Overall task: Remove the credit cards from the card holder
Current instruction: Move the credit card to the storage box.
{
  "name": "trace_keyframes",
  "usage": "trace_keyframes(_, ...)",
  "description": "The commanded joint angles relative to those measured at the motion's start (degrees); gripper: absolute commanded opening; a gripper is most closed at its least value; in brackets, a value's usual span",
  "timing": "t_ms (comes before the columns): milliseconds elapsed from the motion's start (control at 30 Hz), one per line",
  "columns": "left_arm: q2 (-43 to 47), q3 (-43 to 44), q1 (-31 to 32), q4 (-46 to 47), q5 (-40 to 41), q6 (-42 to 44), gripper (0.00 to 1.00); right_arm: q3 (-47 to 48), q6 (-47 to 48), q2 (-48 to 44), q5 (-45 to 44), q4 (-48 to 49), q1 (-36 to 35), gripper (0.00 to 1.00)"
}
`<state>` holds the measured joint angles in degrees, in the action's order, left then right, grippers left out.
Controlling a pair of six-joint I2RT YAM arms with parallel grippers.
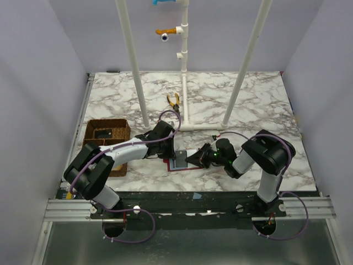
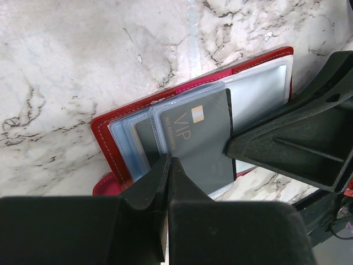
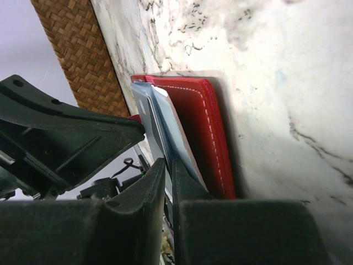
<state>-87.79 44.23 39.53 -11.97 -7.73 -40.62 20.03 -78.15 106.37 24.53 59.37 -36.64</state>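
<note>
The holder (image 2: 107, 130) lay open on the marble surface (image 2: 83, 55), red cover down, its clear sleeves (image 2: 126, 138) lifted a little off it. In the top view it sat low in the centre of the frame, between the two arms. A dark grey card (image 2: 201, 143) marked VIP showed in the front sleeve. Its right edge poked just past the sleeve's mouth, so I judged it partly drawn and not yet free.

The step in hand looked like the pull on this card. The right pincer (image 3: 168, 168) was all but closed, with only a sliver between its fingers. In its own view a thin pale edge ran into that sliver, and in the left wrist view one of its fingers lay on the card's right edge. It seemed to have nipped the card, though I could not tell whether the sleeve was caught with it. The left pincer (image 2: 168, 164) was fully closed with nothing between its fingers. Its tip sat on or just over the holder's near edge, at the bottom centre of its frame, apparently pinning it.

The next move would call for a straight draw along the sleeve, toward the right of the left wrist frame. The holder would need to be pressed down so that it neither slid nor lifted with the card.

A woven tray (image 1: 107, 132) stood at the left of the top view, well apart from the holder. Pliers (image 1: 174, 99) lay higher up the frame.
</note>
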Motion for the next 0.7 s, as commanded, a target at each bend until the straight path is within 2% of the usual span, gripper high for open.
trace_keyframes(0, -2.2, -2.2, 0.4, -3.8, 2.7, 0.7, 0.0, -0.9, -1.4, 2.1, 1.3, 4.5, 0.3, 0.1)
trace_keyframes(200, -2.0, -2.4, 0.4, -4.1, 3.2, 0.8, 0.0, -1.4, -1.6, 2.0, 0.7, 4.7, 0.4, 0.01)
trace_keyframes(667, -2.3, -3.4, 0.3, -4.5, 4.2, 0.5, 0.0, -3.2, 0.1, 0.2, -1.7, 1.5, 1.3, 0.01)
